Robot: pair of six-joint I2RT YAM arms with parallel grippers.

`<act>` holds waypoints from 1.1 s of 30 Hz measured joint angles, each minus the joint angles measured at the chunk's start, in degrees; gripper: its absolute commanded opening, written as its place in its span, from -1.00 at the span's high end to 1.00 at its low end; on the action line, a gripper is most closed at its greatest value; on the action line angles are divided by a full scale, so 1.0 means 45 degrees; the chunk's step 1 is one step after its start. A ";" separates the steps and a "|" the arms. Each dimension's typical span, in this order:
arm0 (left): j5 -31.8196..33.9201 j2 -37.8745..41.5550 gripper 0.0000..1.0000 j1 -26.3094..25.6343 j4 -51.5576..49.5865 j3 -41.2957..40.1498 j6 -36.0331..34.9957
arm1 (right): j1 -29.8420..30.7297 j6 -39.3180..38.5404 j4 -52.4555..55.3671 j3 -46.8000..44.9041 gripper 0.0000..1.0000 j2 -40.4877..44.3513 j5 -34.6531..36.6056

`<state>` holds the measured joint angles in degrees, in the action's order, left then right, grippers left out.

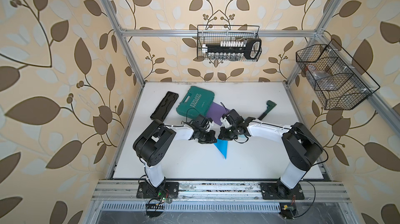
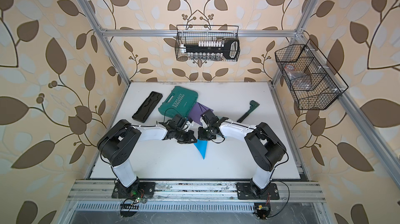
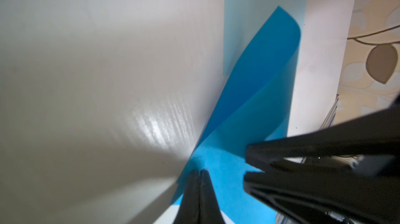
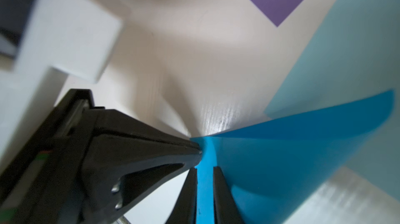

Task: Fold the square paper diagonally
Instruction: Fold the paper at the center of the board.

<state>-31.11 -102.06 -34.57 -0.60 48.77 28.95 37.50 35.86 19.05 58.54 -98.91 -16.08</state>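
Observation:
The blue square paper (image 1: 222, 150) (image 2: 201, 149) lies on the white table (image 1: 249, 158), doubled over into a triangle that points toward the front edge. Its upper layer (image 3: 270, 71) (image 4: 303, 147) bows up loosely instead of lying flat. My left gripper (image 1: 214, 141) (image 2: 195, 141) (image 3: 199, 172) is shut, with its tips resting on the paper near the left corner. My right gripper (image 1: 220, 137) (image 2: 199, 137) (image 4: 205, 168) stands right beside it on the same corner. Its fingers are parted by a narrow gap, and blue paper shows through that gap.
A purple sheet (image 1: 218, 112) lies just behind the grippers, partly under a green tool case (image 1: 195, 101). A black tray (image 1: 164, 108) sits at the back left, and a green-handled tool (image 1: 268, 109) at the back right. Wire baskets (image 1: 228, 43) (image 1: 333, 77) hang on the walls.

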 measured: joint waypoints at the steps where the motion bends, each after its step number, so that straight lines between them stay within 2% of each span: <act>1: 0.0000 0.0000 1.00 0.0000 0.0005 0.0000 -0.0005 | 0.0000 0.0010 0.0068 0.0000 0.57 0.0170 0.0010; 8: 0.0005 0.0000 1.00 0.0000 0.0000 0.0000 -0.0015 | 0.0000 -0.0068 0.0991 0.0000 0.16 0.1064 0.0627; 13: 0.0005 0.0000 1.00 0.0000 0.0000 0.0000 -0.0015 | 0.0000 0.0049 0.1399 -0.0102 -0.24 0.1146 0.0957; 17: 0.0005 0.0000 1.00 0.0000 0.0005 0.0000 -0.0015 | -0.0005 0.0068 0.1486 -0.0228 -0.25 0.1132 0.0957; 22: 0.0005 0.0000 1.00 0.0000 0.0000 0.0000 -0.0015 | -0.0063 0.0228 0.1370 -0.0267 -0.16 0.0976 0.0899; 33: 0.0005 0.0000 1.00 0.0000 0.0000 0.0000 -0.0029 | -0.0194 0.0364 0.1161 -0.0393 -0.20 0.0393 0.0806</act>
<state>-31.09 -102.06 -34.57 -0.60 48.77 28.82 36.62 37.50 24.27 56.77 -97.14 -12.45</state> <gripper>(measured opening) 0.045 0.602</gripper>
